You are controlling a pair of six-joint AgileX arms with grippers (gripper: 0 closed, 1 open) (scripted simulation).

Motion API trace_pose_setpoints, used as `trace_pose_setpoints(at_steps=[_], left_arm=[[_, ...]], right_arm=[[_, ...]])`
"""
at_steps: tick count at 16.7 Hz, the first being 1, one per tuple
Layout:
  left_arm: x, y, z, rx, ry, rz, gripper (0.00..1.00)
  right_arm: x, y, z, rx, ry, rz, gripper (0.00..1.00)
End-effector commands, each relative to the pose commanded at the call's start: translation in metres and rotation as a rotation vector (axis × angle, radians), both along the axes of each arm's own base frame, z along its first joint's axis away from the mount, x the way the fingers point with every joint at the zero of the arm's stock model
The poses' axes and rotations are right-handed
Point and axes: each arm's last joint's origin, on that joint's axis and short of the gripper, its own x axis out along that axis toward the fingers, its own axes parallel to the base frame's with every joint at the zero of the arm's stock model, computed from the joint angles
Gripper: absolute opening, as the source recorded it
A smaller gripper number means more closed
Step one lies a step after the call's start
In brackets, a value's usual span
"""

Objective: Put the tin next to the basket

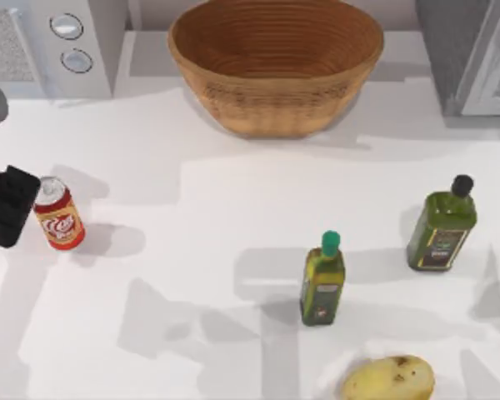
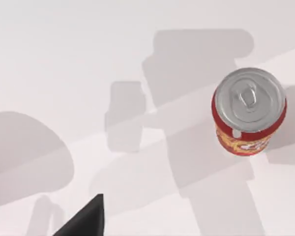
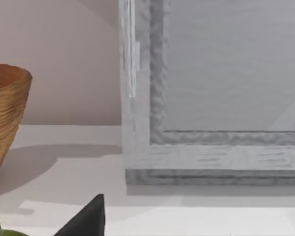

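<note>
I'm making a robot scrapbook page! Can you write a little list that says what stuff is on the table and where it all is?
tin: red can, upright, at the table's left side
basket: big woven bowl, far end, middle, well apart from the tin
left gripper: black, right beside the tin on its left
bottles: two green ones, one with a green cap near the middle, one with a black cap at the right
potato: yellow, near edge
table: white
task: tin not yet by the basket
</note>
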Motion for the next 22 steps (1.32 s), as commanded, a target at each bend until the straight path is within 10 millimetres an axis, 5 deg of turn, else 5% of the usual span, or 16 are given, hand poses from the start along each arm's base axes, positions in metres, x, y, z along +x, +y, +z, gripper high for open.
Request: trace_pose_setpoints(at_steps=[5, 10, 19, 22], left_arm=[[0.082, -0.016, -0.017, 0.105, 0.388, -0.172, 1.00], [0.134, -0.030, -0.038, 0.158, 0.593, -0.301, 1.00], [0.149, -0.032, -0.048, 0.171, 0.645, -0.333, 1.00], [0.150, -0.033, -0.065, 0.172, 0.646, -0.337, 1.00]], right_arm=[[0.000, 0.000, 0.000, 0.000, 0.000, 0.000, 1.00], [0.000, 0.000, 0.000, 0.000, 0.000, 0.000, 1.00], [0.000, 0.000, 0.000, 0.000, 0.000, 0.000, 1.00], [0.000, 0.000, 0.000, 0.000, 0.000, 0.000, 1.00]])
